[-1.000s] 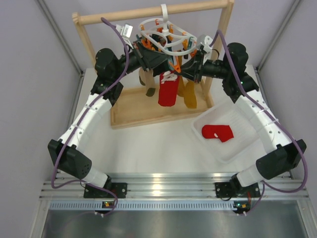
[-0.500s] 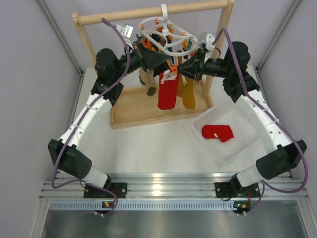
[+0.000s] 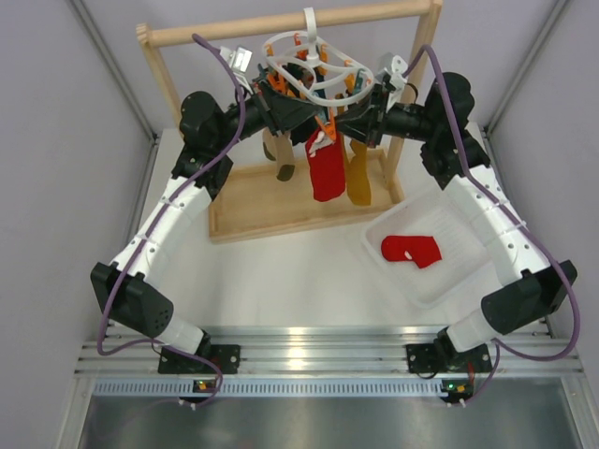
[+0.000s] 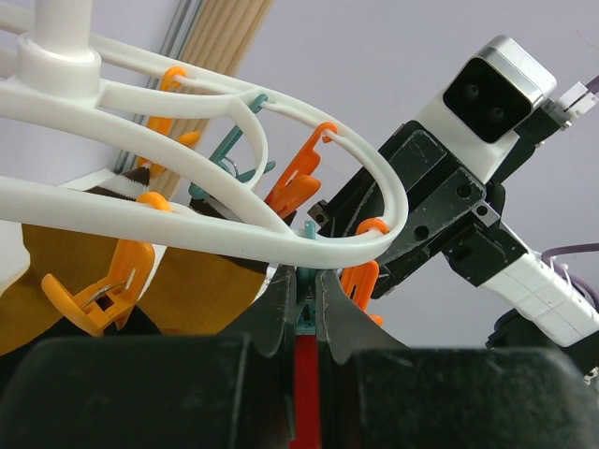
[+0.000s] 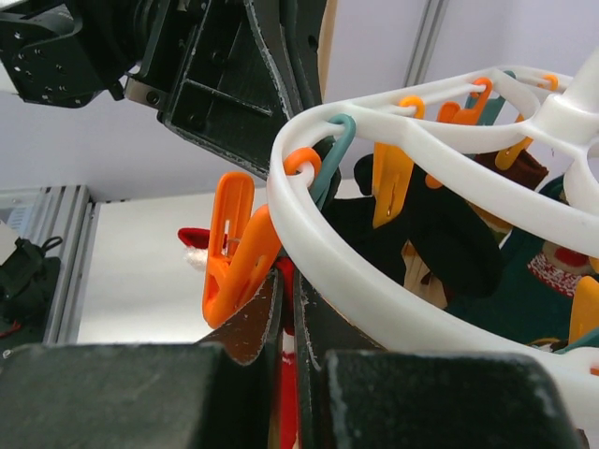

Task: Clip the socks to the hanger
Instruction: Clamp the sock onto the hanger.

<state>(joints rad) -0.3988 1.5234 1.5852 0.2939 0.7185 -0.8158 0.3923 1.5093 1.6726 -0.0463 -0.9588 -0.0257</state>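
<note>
The white ring hanger (image 3: 314,70) hangs by its hook from the wooden bar, with orange and teal clips. A red sock (image 3: 327,168) with a white patch hangs under its front rim. My left gripper (image 3: 301,117) is shut on a teal clip (image 4: 305,304) at the rim (image 4: 356,243), with the red sock (image 4: 305,393) showing just below between the fingers. My right gripper (image 3: 346,126) is shut on the top of the same red sock (image 5: 286,374), beside an orange clip (image 5: 234,253). A second red sock (image 3: 410,250) lies in the bin. Black socks (image 5: 449,234) hang from the hanger.
The wooden rack frame (image 3: 281,23) stands on a wooden base tray (image 3: 248,215). A mustard sock (image 3: 358,182) and a dark striped one (image 3: 284,171) hang behind the red sock. A clear plastic bin (image 3: 473,248) sits at the right.
The right gripper has lifted the red sock's top up and a little right, towards the hanger rim. The left gripper has stayed at the rim.
</note>
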